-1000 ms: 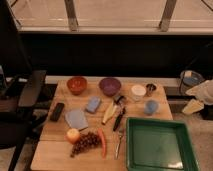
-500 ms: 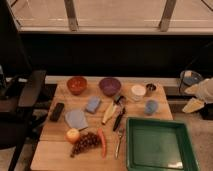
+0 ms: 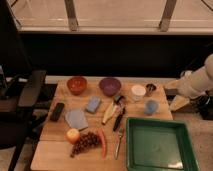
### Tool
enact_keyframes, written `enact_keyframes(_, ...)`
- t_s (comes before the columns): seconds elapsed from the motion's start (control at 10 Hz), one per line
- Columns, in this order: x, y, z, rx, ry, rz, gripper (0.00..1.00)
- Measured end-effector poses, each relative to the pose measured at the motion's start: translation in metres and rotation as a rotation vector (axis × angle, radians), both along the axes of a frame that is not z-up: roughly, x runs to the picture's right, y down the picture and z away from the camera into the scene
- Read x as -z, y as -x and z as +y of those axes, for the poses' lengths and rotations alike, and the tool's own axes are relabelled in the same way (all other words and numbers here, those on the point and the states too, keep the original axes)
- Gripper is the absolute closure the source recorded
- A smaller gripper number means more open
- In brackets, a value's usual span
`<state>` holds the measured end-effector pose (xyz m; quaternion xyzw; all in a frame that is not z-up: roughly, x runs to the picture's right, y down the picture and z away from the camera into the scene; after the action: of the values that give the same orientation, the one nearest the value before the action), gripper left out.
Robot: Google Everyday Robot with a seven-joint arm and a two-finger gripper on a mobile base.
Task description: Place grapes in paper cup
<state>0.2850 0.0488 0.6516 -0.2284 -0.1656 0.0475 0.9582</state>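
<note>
Grapes (image 3: pixel 86 142) in a small dark reddish-purple bunch lie at 7 o'clock on the wooden table (image 3: pixel 50 150). The short white paper cup (image 3: pixel 138 92) stands at 1 o'clock from them. The tan two-finger gripper (image 3: pixel 174 94) hovers at 3 o'clock, jaws apart and holding nothing. The bunch seems light, soft and loose; gently pinching its thick middle looks safest.

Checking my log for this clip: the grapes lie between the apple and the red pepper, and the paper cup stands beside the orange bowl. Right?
Not quite. In the camera view the paper cup stands between the purple bowl and the metal cup; the grapes do lie between apple and red pepper. The gripper is beyond the right edge of the table.
</note>
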Motion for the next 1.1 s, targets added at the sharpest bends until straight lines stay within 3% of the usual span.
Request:
enact_keyframes(0.3, 0.025, 0.074, 0.017, 0.13, -0.001, -0.161, 0.34)
enact_keyframes(0.5, 0.047, 0.112, 0.041, 0.211, 0.021, -0.272, 0.34)
enact_keyframes(1.1, 0.049, 0.118, 0.044, 0.227, 0.028, -0.295, 0.34)
